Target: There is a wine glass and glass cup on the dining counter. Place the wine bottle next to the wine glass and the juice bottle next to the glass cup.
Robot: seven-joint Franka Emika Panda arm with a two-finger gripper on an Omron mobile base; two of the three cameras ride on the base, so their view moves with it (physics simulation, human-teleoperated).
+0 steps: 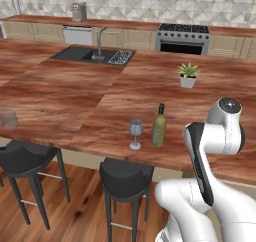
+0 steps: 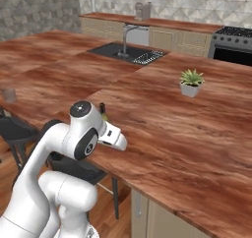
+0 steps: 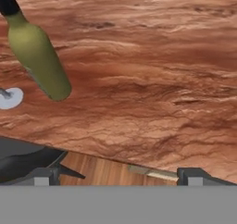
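One wine bottle (image 1: 159, 127) beside the wine glass (image 1: 135, 132) — slick, top-heavy; grab its body. Gripper (image 3: 118, 174) hangs open, empty.

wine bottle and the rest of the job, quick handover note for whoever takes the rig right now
Gripper: jaws open, empty, hanging over the near edge of the dining counter.
Wine bottle: upright beside the wine glass, close but apart. That half looks done.
Glass cup: alone near the counter's near edge, far left in the left base view.
Left: find the juice bottle and stand it by the glass cup.
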